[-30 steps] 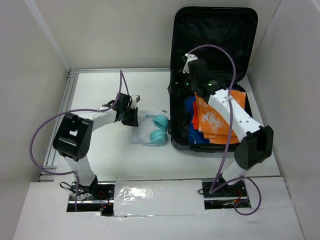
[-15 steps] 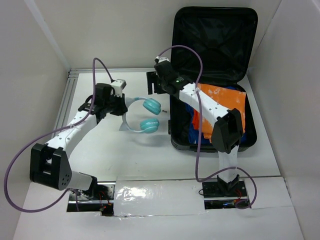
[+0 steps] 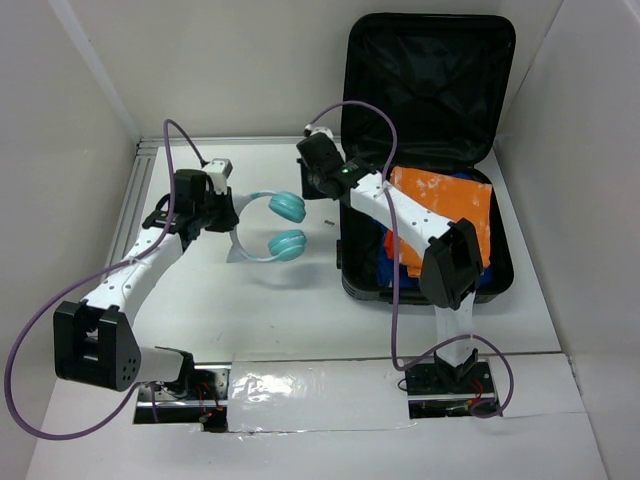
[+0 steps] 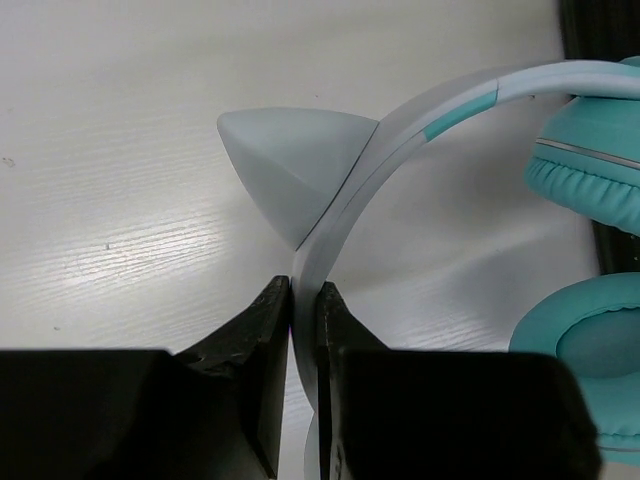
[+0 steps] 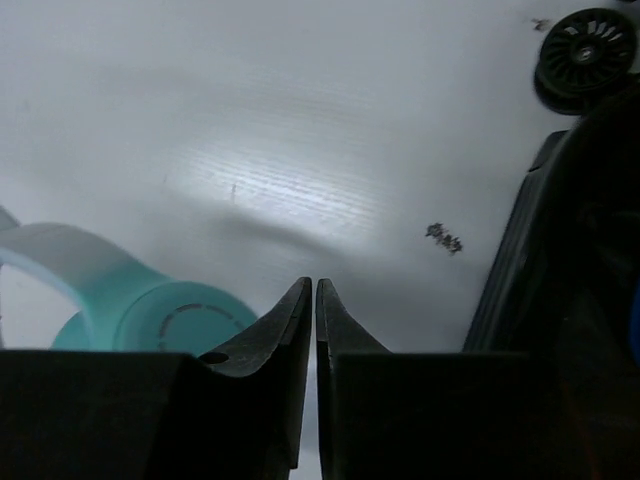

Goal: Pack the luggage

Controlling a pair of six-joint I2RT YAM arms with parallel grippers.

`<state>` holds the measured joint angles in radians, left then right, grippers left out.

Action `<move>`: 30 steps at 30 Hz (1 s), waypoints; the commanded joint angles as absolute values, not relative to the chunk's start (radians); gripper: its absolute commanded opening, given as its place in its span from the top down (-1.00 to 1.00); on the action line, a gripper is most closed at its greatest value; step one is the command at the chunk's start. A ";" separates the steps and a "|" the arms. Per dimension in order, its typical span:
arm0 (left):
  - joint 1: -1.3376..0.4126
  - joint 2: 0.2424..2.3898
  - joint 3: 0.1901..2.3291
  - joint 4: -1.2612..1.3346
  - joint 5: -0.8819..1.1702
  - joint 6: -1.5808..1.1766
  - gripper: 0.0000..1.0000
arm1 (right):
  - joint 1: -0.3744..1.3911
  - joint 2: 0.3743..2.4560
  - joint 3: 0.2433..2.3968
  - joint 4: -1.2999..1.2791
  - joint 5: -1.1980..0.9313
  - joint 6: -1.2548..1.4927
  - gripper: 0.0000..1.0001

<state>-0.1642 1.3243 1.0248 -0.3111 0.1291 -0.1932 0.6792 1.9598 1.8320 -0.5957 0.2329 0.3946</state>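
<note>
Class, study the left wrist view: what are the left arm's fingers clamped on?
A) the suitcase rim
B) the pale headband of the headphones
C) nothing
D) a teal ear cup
B: the left fingers pinch the headband of the headphones just below its cat-ear point.

A robotics lab test cell: plain white panel walls [image 3: 250, 70] box in a white surface [image 3: 270, 310], an aluminium rail [image 3: 128, 200] edges it, purple cables [image 3: 394, 320] hang loose

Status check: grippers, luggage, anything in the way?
Left gripper shut on headphones, at headband. Right gripper shut, empty, over table beside luggage. Luggage open, orange and blue clothes inside. Right arm crosses luggage's opening.
</note>
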 commanded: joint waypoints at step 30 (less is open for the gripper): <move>-0.264 1.180 0.983 -0.230 -0.106 -0.785 1.00 | 0.805 2.008 1.890 -0.565 0.103 0.569 0.99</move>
